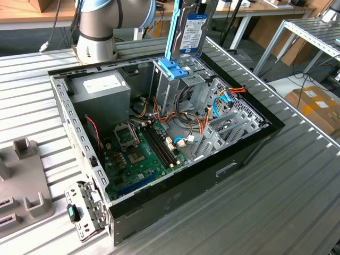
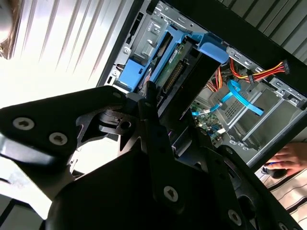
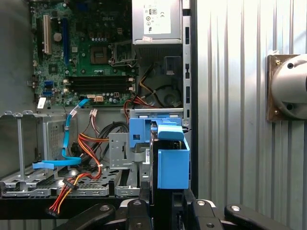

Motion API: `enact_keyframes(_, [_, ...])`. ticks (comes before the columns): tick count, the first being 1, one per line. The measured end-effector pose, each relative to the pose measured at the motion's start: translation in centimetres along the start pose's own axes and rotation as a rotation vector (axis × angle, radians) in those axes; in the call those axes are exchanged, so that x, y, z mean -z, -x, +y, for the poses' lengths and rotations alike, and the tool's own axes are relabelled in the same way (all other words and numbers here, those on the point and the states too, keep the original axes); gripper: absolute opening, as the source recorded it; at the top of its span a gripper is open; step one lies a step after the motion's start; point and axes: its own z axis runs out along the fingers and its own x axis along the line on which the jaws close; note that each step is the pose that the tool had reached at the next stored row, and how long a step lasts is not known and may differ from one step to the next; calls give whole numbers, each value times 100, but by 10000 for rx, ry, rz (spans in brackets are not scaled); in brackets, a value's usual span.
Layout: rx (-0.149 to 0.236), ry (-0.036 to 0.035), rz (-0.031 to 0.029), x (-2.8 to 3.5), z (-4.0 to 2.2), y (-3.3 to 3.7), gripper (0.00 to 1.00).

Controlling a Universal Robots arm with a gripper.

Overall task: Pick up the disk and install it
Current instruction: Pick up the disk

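Observation:
The disk [image 1: 192, 27], a grey metal drive with a blue-and-white label and light blue rails, hangs upright just above the drive cage [image 1: 175, 79] at the far side of the open computer case [image 1: 234, 159]. In both wrist views my gripper [image 3: 163, 203] [image 2: 175, 125] is shut on the disk's upper end, black fingers [image 2: 149, 103] on either side. The disk's blue rail [image 3: 172, 163] points down at the cage's blue bracket [image 3: 139, 132] [image 2: 132, 72], very close over it. I cannot tell whether the two touch.
Inside the case lie a green motherboard [image 1: 138, 149], a grey power supply box [image 1: 101, 87] with a white sticker, and loose blue and orange cables [image 1: 223, 98]. The arm's base [image 1: 98, 32] stands behind it on the ribbed metal table [image 1: 297, 186]. A person's hand [image 2: 288, 158] rests nearby.

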Motion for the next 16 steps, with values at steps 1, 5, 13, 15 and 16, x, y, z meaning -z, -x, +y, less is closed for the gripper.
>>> enact_keyframes(1, [1, 0, -1, 0, 0, 0, 35])
enact_keyframes(5, [1, 0, 0, 0, -2, 0, 35])
enact_keyframes(13, [1, 0, 0, -2, -4, -89, 35])
enact_keyframes(15, [1, 0, -1, -4, -5, -157, 35])
enact_keyframes(16, [1, 0, 1, -4, -6, -191, 35])
